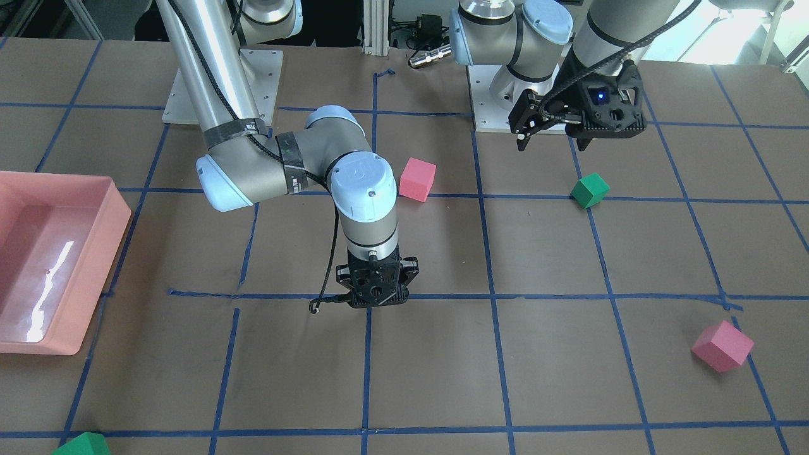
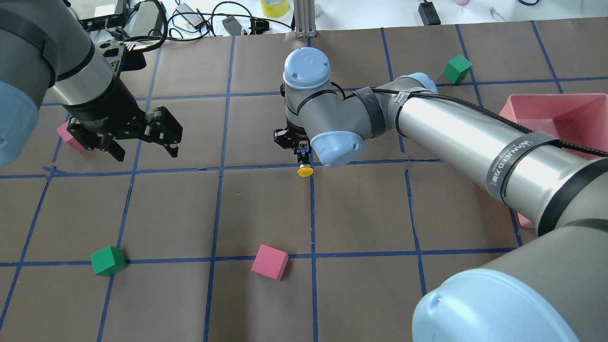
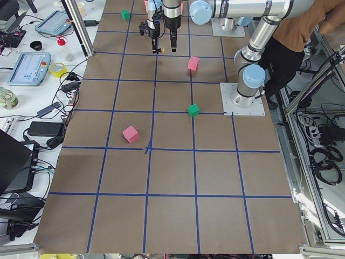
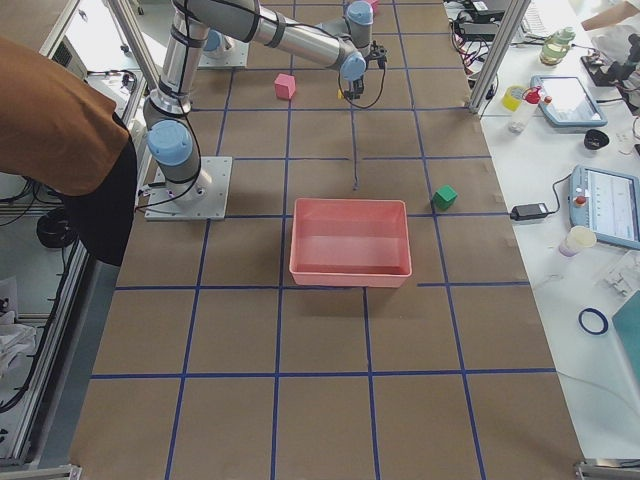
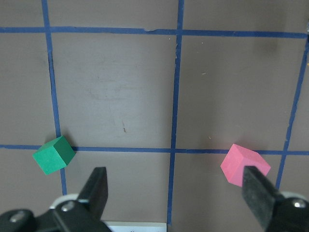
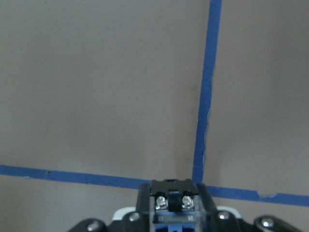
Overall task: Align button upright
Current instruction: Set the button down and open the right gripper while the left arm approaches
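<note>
Status at this moment, as I read it from the remote station.

Right gripper (image 2: 299, 151): it points down at the table (image 2: 361, 213) near a crossing of the blue tape lines, with its fingers closed narrowly on the button (image 2: 305, 171). In the overhead view the yellow cap sticks out beyond the fingertips. In the right wrist view the end with the screw terminals faces the camera. I judge that the button is held cap-down or tilted, not upright. I cannot tell whether the cap touches the surface.

Left gripper (image 2: 142, 151): its fingers are spread wide and hold nothing. It hovers well apart from the button. Its wrist view shows only a green cube (image 5: 54, 154) and a pink cube (image 5: 244, 166) below it. I judge it is moving to keep clear of the working arm.

Assessment: the grip on the body leaves the cap free, which suits reorientation. The task is not yet done. The next move is to release the button. The risk is that the round body rolls or tips on release.
</note>
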Available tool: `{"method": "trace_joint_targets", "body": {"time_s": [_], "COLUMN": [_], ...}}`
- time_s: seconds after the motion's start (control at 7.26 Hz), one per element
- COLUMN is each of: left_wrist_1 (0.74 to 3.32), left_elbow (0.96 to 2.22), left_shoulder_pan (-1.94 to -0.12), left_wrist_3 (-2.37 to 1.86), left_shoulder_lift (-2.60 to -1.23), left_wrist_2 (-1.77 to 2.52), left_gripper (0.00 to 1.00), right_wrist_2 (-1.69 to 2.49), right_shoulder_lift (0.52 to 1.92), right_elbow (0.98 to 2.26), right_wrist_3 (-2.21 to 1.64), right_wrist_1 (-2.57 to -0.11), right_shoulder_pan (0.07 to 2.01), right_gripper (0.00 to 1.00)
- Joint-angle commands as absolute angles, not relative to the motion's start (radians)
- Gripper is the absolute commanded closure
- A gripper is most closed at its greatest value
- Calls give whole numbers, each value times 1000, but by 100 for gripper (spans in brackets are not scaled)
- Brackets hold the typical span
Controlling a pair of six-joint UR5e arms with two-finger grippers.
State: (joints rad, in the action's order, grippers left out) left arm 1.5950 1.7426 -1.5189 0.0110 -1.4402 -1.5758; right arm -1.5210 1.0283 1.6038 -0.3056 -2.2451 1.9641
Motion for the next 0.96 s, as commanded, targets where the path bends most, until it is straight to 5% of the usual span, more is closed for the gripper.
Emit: {"method": "trace_joint_targets", "body": {"time_s": [0.0, 0.41, 0.55, 0.69, 0.83], "left_wrist_1": [1586, 1543, 1475, 1397, 1373], "left_elbow": [1819, 1887, 1934, 1992, 2018], "left_shoulder_pan": [-1525, -1577, -1604, -1617, -1618], "left_wrist_3": [8, -18, -18, -15, -14], "left_shoulder_lift": [-1384, -1348, -1345, -1336, -1330], "left_wrist_2": [-1572, -1572, -1572, -1571, -1569], "left_gripper": [0, 0, 0, 0, 0], "right_wrist_2": [-1520, -1526, -1525, -1517, -1520], "right_shoulder_lift": [1016, 1014, 1014, 1014, 1015], "right_elbow": [1624, 1654, 1655, 1666, 1673], "right_wrist_3": [-305, -304, -304, -305, -305], "right_wrist_1": [-2281, -2298, -2298, -2299, -2299], "right_shoulder_pan": [1971, 1971, 1971, 1971, 1971], "right_gripper": [100, 95, 77, 45, 44]}}
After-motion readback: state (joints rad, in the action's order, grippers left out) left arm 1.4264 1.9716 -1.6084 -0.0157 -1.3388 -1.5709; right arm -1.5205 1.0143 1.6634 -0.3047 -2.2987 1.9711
